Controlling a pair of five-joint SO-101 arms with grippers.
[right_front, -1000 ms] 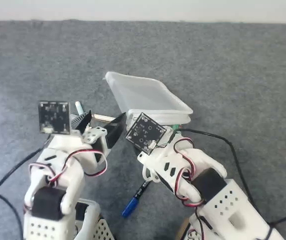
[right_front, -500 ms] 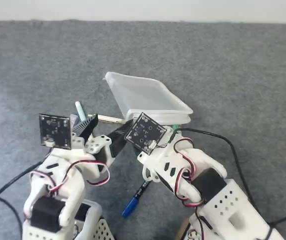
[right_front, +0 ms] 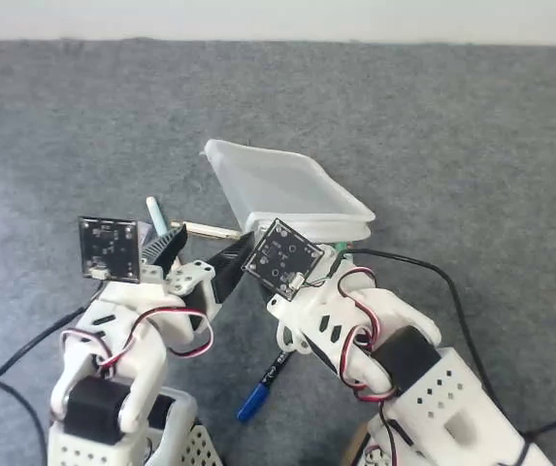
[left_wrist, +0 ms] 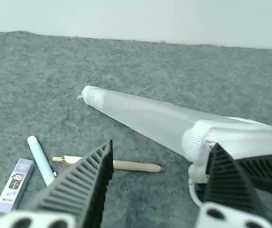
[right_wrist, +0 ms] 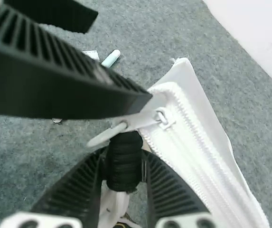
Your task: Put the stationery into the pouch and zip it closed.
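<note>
Plainly, the left gripper gapes wide, empty (it is the nearer one); just ahead the pencil lies with its length running from jaw to jaw, so a wrist turn looks needed. Beyond, the pouch slants up, its end pinched by the right gripper, jaws closed.

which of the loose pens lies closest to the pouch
The wooden pen, pointing at the pouch; the pale blue pen lies beyond it, the dark blue pen much farther away.

Nothing extra here really, just a grey felt-like mat over the table and a plain white wall behind it.
</note>
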